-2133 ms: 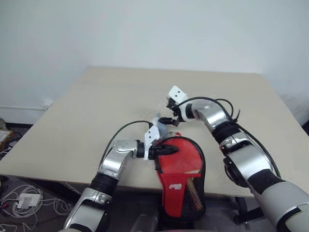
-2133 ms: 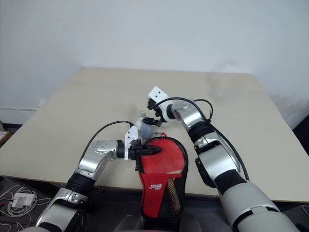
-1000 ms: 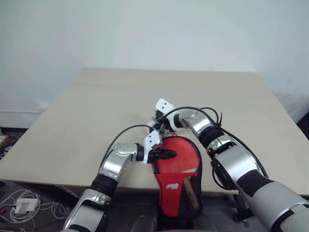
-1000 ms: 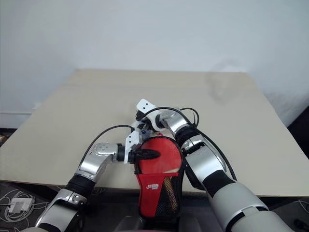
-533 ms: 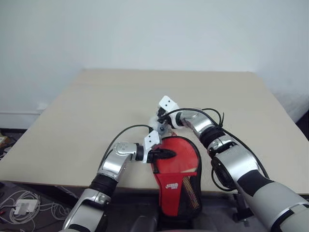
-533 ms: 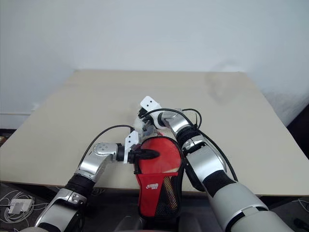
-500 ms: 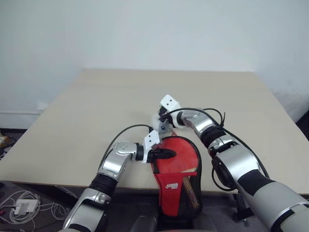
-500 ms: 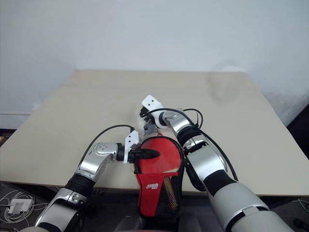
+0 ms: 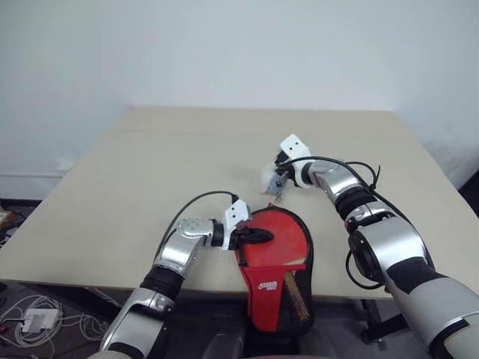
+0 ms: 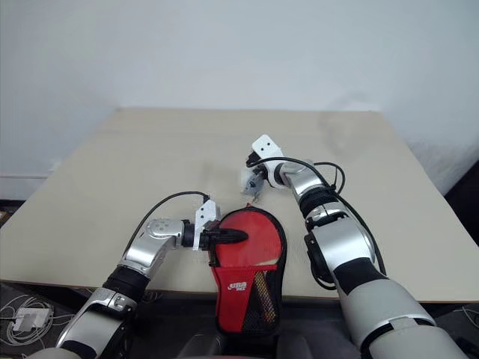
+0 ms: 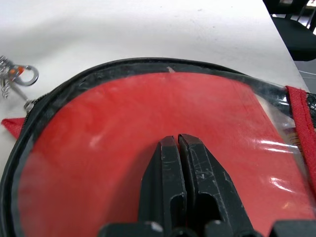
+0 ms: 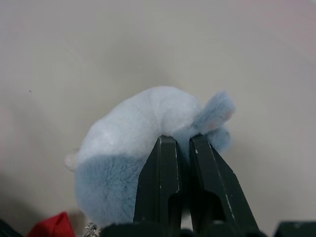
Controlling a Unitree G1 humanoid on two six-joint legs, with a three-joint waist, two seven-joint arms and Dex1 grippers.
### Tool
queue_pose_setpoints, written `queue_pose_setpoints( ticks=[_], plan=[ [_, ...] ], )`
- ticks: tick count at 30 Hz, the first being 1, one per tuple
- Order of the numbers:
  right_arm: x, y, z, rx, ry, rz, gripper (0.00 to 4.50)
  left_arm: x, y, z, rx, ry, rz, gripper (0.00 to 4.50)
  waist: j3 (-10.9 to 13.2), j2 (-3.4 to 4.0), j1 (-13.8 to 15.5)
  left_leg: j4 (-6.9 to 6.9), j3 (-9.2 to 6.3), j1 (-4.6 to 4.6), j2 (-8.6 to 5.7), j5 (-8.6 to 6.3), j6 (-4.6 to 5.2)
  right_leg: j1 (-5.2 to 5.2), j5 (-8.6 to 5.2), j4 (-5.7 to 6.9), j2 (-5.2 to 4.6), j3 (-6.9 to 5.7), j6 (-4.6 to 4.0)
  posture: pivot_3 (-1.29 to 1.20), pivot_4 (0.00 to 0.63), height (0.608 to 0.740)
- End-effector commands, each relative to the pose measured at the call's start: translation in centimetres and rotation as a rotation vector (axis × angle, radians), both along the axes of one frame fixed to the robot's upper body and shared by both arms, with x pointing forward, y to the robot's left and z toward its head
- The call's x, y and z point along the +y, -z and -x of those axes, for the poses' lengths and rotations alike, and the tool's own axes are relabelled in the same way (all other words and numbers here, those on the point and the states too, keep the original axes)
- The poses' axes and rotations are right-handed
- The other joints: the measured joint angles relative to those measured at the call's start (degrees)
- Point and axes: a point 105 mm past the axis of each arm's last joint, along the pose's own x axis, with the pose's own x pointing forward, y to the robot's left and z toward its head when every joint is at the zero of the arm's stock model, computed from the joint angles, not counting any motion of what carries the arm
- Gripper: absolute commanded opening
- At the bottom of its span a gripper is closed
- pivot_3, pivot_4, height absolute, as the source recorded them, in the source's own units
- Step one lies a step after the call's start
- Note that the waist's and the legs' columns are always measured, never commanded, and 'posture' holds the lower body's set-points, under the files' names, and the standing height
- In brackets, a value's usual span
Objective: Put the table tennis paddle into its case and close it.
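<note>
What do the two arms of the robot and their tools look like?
Both arms have silver-grey metallic shells with black joint sections, and a thin black cable loops outside each forearm. Each wrist carries a small white block. The left tool and the right tool each have two slim black fingers, tapered toward the tips and lightly scratched.

A broad, pale beige rectangular table (image 9: 150,172) with a smooth matte top carries everything here, and at its near edge lies the paddle-shaped black and red fabric case (image 9: 273,258), its rounded end flat on the tabletop and its narrow mesh end hanging off over that edge. Inside the case's rounded end sits the round red rubber face of the table tennis paddle (image 11: 148,128), showing under a clear panel. Just beyond the case's rounded end, a small silver metal clasp (image 11: 17,79) hangs from the plush toy held in the right tool.
</note>
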Motion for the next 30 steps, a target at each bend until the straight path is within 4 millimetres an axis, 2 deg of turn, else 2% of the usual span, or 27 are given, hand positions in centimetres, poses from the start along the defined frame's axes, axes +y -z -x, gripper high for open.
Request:
queue_pose_setpoints(
  ticks=[1,8,14,21,30],
  plan=[
    [-2.1,-4.0,-1.2,-0.131,0.021,0.010,0.01,0.2,0.7,0.1,0.014,0.005,-0.035,0.00,0.0,0.00,0.0,0.00,0.01,0.00,0.00,0.00,0.00,0.00,0.00,0.00,0.00,0.01,0.00,0.00,0.000,0.707],
    [-4.3,-2.9,-0.2,-0.085,0.023,0.018,0.01,0.2,0.7,0.1,0.020,0.010,-0.041,0.00,0.0,0.01,0.0,0.05,0.00,-0.01,0.00,0.00,0.01,0.03,0.00,0.00,-0.02,0.00,0.01,0.00,0.000,0.707],
    [-4.9,-1.2,1.3,-0.022,0.016,0.011,0.01,0.2,0.8,0.0,0.020,0.014,-0.043,0.00,0.0,0.01,0.0,0.10,-0.02,-0.01,0.01,0.00,0.01,0.07,-0.01,-0.01,-0.03,-0.02,0.01,0.00,0.000,0.707],
    [-5.1,-0.4,2.9,0.008,0.006,0.002,0.01,0.2,0.8,-0.1,0.024,0.016,-0.052,0.00,0.0,0.00,0.0,0.13,-0.03,-0.01,0.02,0.00,0.02,0.09,-0.01,-0.01,-0.04,-0.03,0.02,0.00,0.000,0.707],
    [-6.3,-0.5,4.5,0.021,0.037,-0.030,0.01,0.3,1.3,-0.2,0.030,0.014,-0.066,0.00,0.0,-0.01,0.2,0.15,-0.04,-0.01,0.02,-0.01,0.02,0.12,-0.02,-0.04,-0.08,-0.06,0.03,0.00,0.000,0.707]
  ],
)
